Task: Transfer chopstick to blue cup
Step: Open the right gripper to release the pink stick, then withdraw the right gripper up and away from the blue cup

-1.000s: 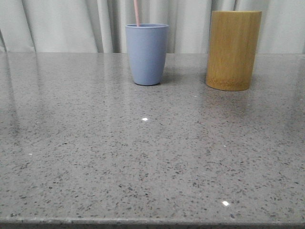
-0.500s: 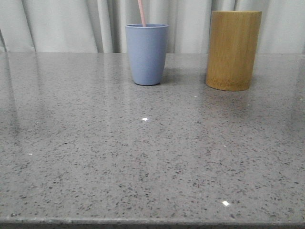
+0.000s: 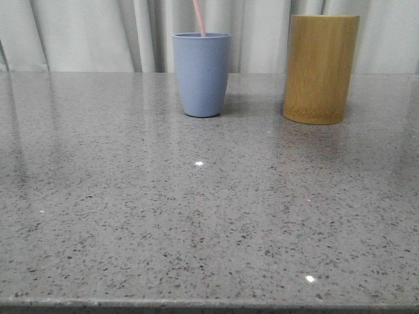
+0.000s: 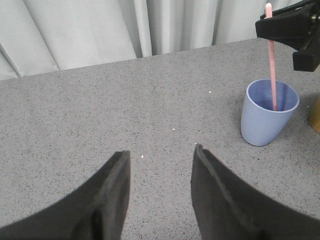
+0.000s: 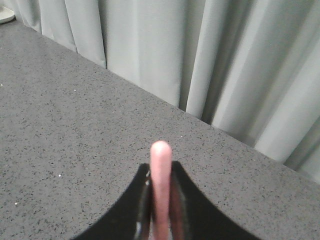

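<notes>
The blue cup [image 3: 201, 75] stands upright at the back of the table. The pink chopstick [image 3: 199, 17] rises from its mouth, leaning slightly left, and runs off the top of the front view. In the left wrist view the chopstick [image 4: 273, 70] has its lower end inside the blue cup [image 4: 267, 120], and my right gripper [image 4: 272, 27] holds it near the top. From the right wrist, the right gripper [image 5: 160, 170] is shut on the chopstick [image 5: 161, 152]. My left gripper [image 4: 161, 152] hangs open and empty over bare table, well apart from the cup.
A taller yellow-brown bamboo cylinder [image 3: 321, 69] stands to the right of the blue cup, its edge also showing [image 4: 316, 115]. Pale curtains [image 3: 85, 33] hang behind the grey speckled table [image 3: 196, 216].
The chopstick has shifted to the right across the cup's mouth over the last second. The cups have not moved.
</notes>
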Controlling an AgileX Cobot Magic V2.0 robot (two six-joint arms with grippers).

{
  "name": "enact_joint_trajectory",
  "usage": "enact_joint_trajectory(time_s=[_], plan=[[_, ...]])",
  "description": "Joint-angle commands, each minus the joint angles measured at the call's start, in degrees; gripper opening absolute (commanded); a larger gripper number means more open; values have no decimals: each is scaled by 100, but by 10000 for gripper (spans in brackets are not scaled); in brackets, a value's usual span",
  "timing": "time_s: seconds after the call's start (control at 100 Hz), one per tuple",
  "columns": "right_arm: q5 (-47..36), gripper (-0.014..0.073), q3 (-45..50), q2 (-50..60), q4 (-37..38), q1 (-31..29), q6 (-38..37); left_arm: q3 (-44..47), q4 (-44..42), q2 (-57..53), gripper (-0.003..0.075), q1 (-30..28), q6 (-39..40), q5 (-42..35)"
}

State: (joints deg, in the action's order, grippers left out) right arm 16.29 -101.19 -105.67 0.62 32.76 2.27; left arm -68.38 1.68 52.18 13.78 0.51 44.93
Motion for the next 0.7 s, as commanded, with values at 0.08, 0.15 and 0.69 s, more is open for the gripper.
enact_joint_trajectory(time_s=[0.08,0.15,0.69], plan=[[-346,237,-162,310,124,-27,37,-154,9,-52,285,-17,54,-488],[-351,282,-162,310,131,-27,37,-154,9,-52,285,-17,54,-488],[174,383,-162,918,304,-27,37,-154,-11,-52,285,-17,54,-579]])
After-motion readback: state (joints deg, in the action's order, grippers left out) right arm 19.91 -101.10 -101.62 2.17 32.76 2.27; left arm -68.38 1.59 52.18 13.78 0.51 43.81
